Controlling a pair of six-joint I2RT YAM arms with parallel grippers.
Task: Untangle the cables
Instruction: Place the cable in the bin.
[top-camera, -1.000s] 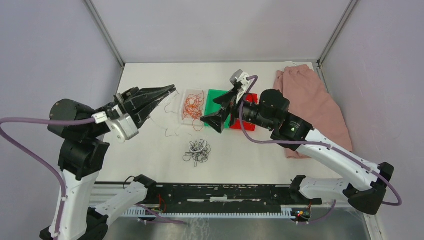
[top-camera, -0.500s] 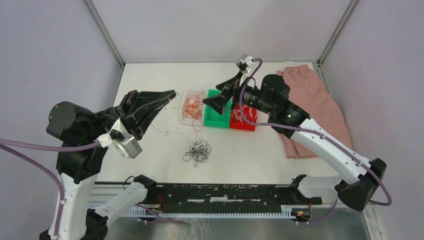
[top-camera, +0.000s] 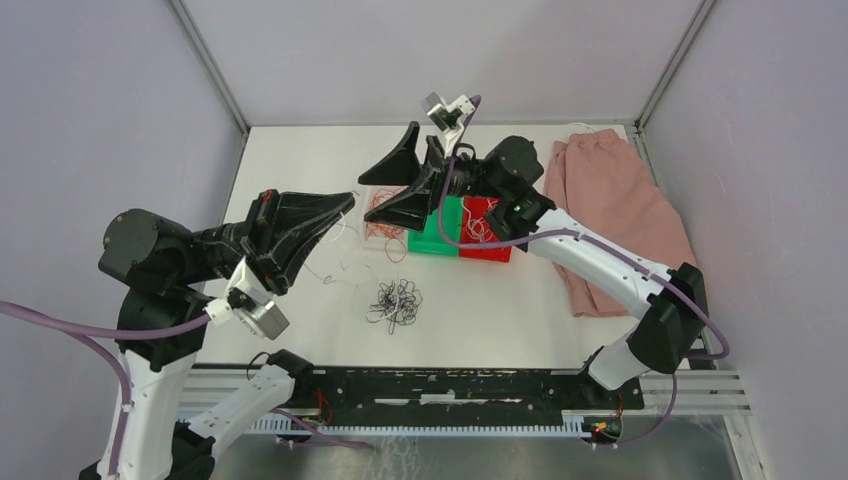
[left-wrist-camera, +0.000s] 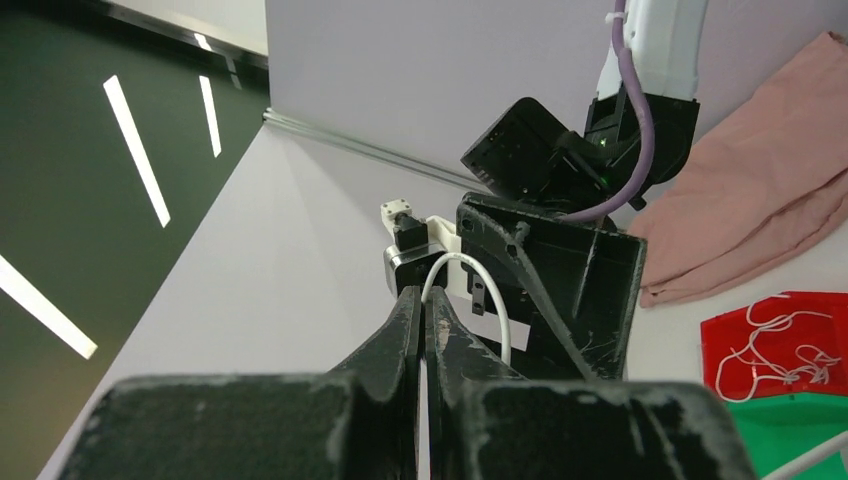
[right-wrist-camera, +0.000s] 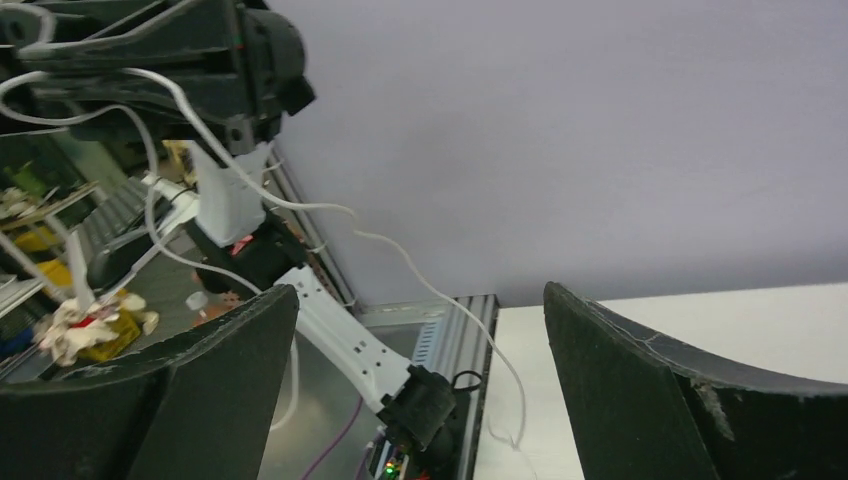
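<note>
A white table (top-camera: 300, 160) is sitting between pale lilac walls, a pink cloth (top-camera: 620, 200) lying at its right; a row of trays (top-camera: 437, 243) is lining the middle; the cables (top-camera: 395, 303) are lying clumped near the front; the left gripper (top-camera: 343, 203) is pinching a white wire (left-wrist-camera: 497, 310), fingers together; the right gripper (top-camera: 392, 195), fingers wide apart and holding nothing, is standing higher and further back-left than a second ago.

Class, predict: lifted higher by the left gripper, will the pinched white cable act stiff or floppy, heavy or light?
Probably floppy: the white cable curls and droops from the left gripper. Likely light, being thread-thin. Pinched at the tips, it might slip.
</note>
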